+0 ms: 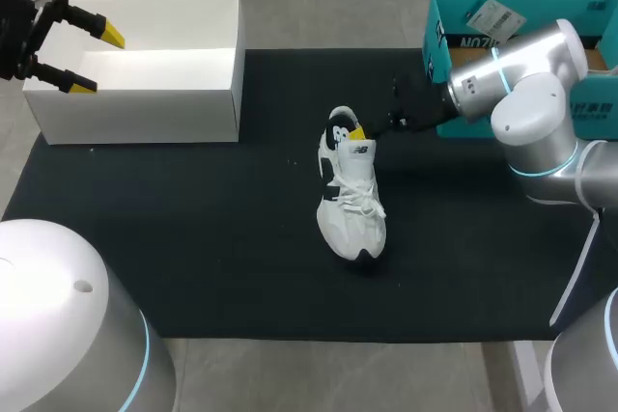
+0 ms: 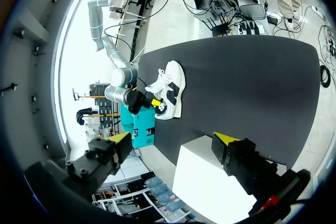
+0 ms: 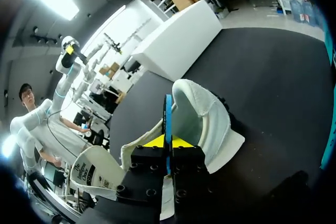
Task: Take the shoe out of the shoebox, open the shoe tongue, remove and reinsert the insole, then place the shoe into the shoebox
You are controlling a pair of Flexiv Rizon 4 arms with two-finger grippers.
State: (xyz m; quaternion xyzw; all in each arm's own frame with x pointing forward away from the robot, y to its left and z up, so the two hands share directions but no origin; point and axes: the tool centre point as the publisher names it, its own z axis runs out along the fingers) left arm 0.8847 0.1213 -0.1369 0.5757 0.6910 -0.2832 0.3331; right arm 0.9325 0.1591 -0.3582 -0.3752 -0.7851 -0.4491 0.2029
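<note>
1. The black wrist of the left arm (image 1: pixel 12 36) comes in at the far left corner. The left gripper (image 1: pixel 97 60) spreads its two yellow-tipped fingers wide apart and grips nothing.
2. The silver right arm (image 1: pixel 526 79) bends at the elbow and reaches toward the middle. The right gripper (image 1: pixel 359 130) has its yellow tips pinched onto a thin blue insole (image 3: pixel 168 114), seen edge-on.

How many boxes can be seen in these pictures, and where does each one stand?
2. A white box stands at the mat's far left, below the open left pincer. A teal box stands at the far right edge.
</note>
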